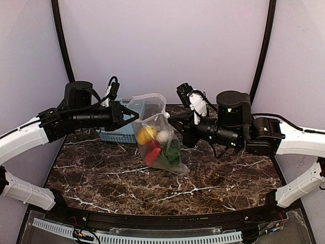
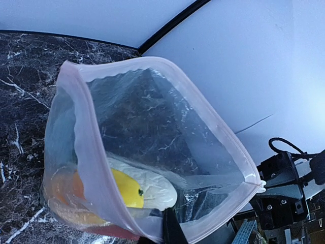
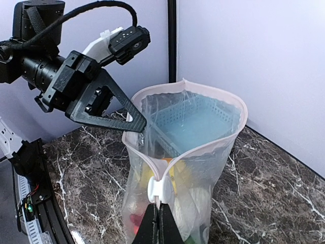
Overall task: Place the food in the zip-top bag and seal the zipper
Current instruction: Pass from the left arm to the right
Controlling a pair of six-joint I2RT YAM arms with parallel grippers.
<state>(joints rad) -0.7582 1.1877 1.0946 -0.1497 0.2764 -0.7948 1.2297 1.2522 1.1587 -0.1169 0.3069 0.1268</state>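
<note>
The zip-top bag (image 1: 161,133) hangs upright between my two grippers above the table, its mouth wide open. Inside lie the food pieces: yellow (image 1: 145,134), white (image 1: 162,136), red (image 1: 152,154) and green (image 1: 172,152). My left gripper (image 1: 134,122) is shut on the bag's rim on the left side (image 3: 138,123). My right gripper (image 3: 158,219) is shut on the end of the pinkish zipper (image 3: 203,146), just below the white slider (image 3: 161,189). The left wrist view looks into the open bag (image 2: 152,127), with the yellow (image 2: 127,188) and white (image 2: 155,188) food at the bottom.
The light-blue lattice basket (image 1: 116,135) stands on the marble table (image 1: 101,178) behind the bag, under my left arm. It shows through the bag in the right wrist view (image 3: 195,119). Walls close the back and sides.
</note>
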